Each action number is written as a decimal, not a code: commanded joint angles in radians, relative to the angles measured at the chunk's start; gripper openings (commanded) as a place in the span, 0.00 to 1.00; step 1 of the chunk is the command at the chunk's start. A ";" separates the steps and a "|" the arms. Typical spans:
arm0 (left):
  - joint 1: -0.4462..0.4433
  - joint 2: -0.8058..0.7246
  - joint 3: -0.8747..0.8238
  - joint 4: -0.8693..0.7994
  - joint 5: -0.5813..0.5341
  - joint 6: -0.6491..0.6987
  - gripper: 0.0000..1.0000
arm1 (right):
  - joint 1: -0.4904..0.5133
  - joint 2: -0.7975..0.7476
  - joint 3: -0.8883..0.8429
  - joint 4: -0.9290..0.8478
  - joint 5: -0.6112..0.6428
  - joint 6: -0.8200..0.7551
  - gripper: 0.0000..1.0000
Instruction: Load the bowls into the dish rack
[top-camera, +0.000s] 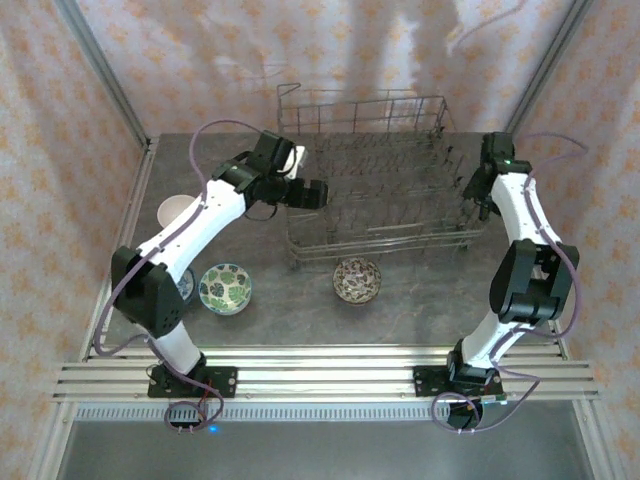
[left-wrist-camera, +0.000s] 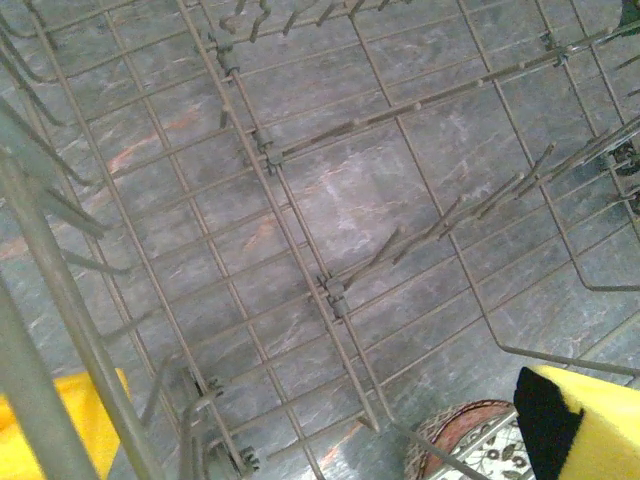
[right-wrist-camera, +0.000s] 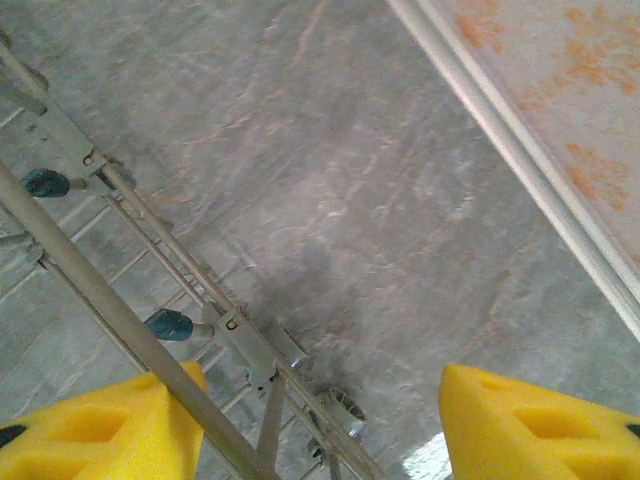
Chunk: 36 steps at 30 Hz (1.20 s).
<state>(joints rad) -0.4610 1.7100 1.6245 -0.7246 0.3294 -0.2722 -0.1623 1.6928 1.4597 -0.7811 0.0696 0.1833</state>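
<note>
Both arms hover at the dish rack (top-camera: 375, 185), with no bowl yet aboard. The left gripper (left-wrist-camera: 320, 440), jaws spread wide and empty, hangs over the rack's tines. The brown-white bowl (top-camera: 357, 279) sits on the table just outside the rack wall beneath its fingertips, and the green floral bowl (top-camera: 226, 288) lies well to its left, near that arm's base. The right gripper (right-wrist-camera: 325, 430), jaws apart, holds nothing, though one finger may brush the rack's rim. The glazed ceramic is likely rigid, slick and chip-prone, so it is best pinched across the rim, one finger inside.
</note>
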 joint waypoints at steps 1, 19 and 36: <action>-0.033 0.040 0.078 -0.027 -0.022 -0.010 0.99 | -0.086 -0.041 -0.037 -0.092 0.099 0.006 0.62; -0.137 0.282 0.338 -0.052 -0.021 -0.039 0.99 | -0.104 -0.233 -0.011 -0.185 0.026 -0.039 0.91; -0.227 0.388 0.446 -0.001 0.004 -0.101 0.99 | -0.094 -0.401 -0.155 -0.247 -0.203 0.009 0.95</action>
<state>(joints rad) -0.6380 2.0556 2.0205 -0.7818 0.2573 -0.3935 -0.2607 1.2984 1.3415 -0.9989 -0.1032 0.1726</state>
